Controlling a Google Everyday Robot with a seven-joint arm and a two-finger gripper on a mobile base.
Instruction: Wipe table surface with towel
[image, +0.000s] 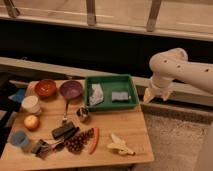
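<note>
The towel (96, 94), a small whitish-grey crumpled cloth, lies in the left half of the green tray (111, 80) at the back right of the light wooden table surface (115, 127). A flat grey-blue sponge (119, 96) lies beside it in the same tray. My gripper (159, 97) hangs off the table's right side, past the tray's right rim and apart from it, pointing down. Its fingers (149, 96) stand open and hold nothing. The white arm (175, 67) reaches in from the right.
On the left stand an orange-red bowl (45, 88), a purple bowl (71, 89), a white cup (31, 104), an orange fruit (31, 122) and a blue cup (19, 138). Dark grapes (79, 141), a red chili (94, 140), a banana peel (120, 145) and small tools lie near the front. A dark wall runs behind.
</note>
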